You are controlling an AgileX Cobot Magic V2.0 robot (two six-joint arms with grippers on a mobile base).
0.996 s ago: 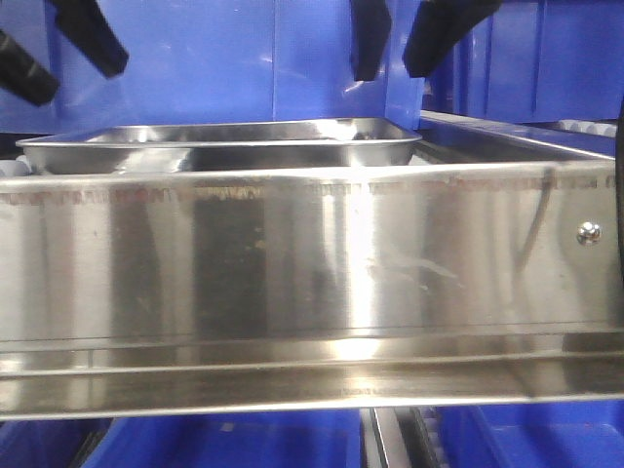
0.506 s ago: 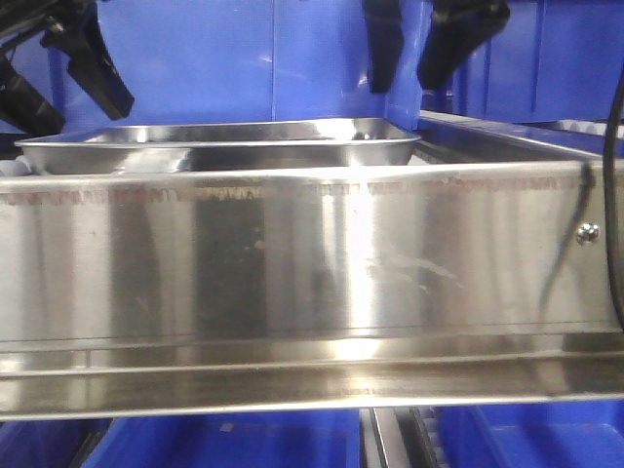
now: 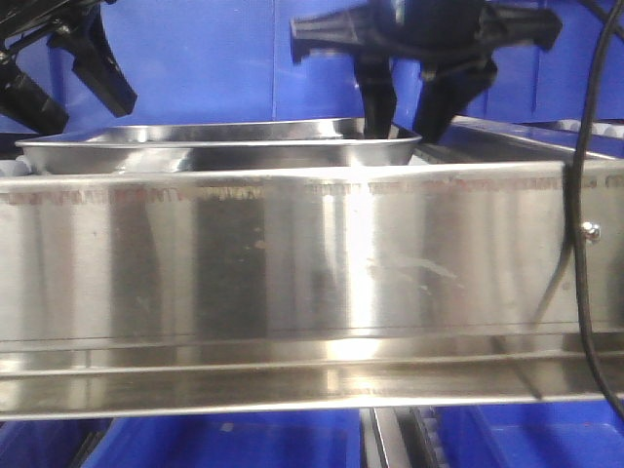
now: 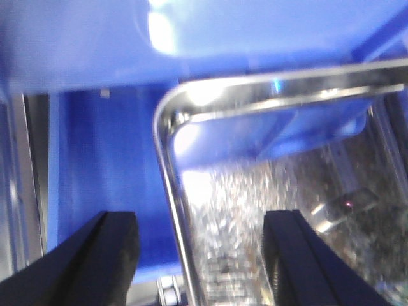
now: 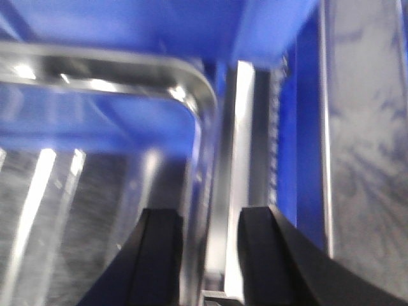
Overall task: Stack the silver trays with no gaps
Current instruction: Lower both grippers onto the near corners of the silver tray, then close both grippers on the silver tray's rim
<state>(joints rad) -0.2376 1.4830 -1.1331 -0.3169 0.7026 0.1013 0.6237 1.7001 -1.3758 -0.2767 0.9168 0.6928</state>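
Note:
A silver tray (image 3: 219, 146) rests behind the steel rail, with its rolled rim and sloped near side showing; I cannot tell whether another tray is nested in it. My left gripper (image 3: 63, 88) hangs open just above its left end. In the left wrist view the tray's left rim (image 4: 171, 191) runs between the wide-apart fingers of the left gripper (image 4: 201, 255). My right gripper (image 3: 405, 127) is open and down at the tray's right end. In the right wrist view the right gripper (image 5: 210, 255) straddles the tray's right rim (image 5: 203, 185).
A long flat steel rail (image 3: 292, 253) with a screw (image 3: 588, 231) crosses the foreground and hides the tray's base. Blue plastic bins (image 3: 244, 58) stand close behind, and more blue bins (image 3: 224, 444) sit below. A black cable (image 3: 577, 195) hangs at the right.
The right gripper has come down from above until its fingers straddle the tray's right rim. The left gripper dropped a little earlier and now holds still. The tray has not moved.

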